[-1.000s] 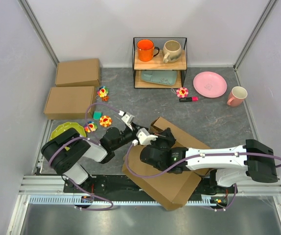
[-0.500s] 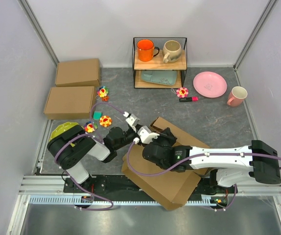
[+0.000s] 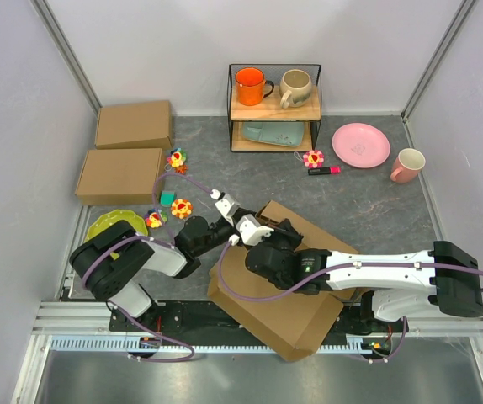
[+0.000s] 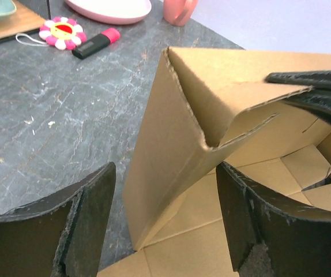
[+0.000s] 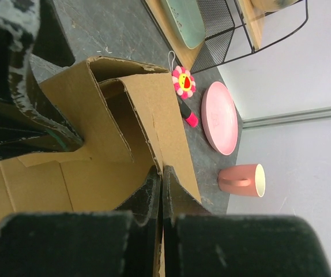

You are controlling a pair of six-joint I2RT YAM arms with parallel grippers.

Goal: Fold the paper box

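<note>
Surface: grey stone-look table between white walls.
Rack: wire shelf at the back; an orange mug and a beige mug on its top board, a teal plate on the lower one.
Right of rack: pink plate, with a pink mug upright near it.
Paper box: near centre under both arms, half-formed, one wall raised.
Left gripper: fingers spread wide, astride the raised corner.
Right gripper: fingers pinched together on a wall edge of the paper box.
</note>
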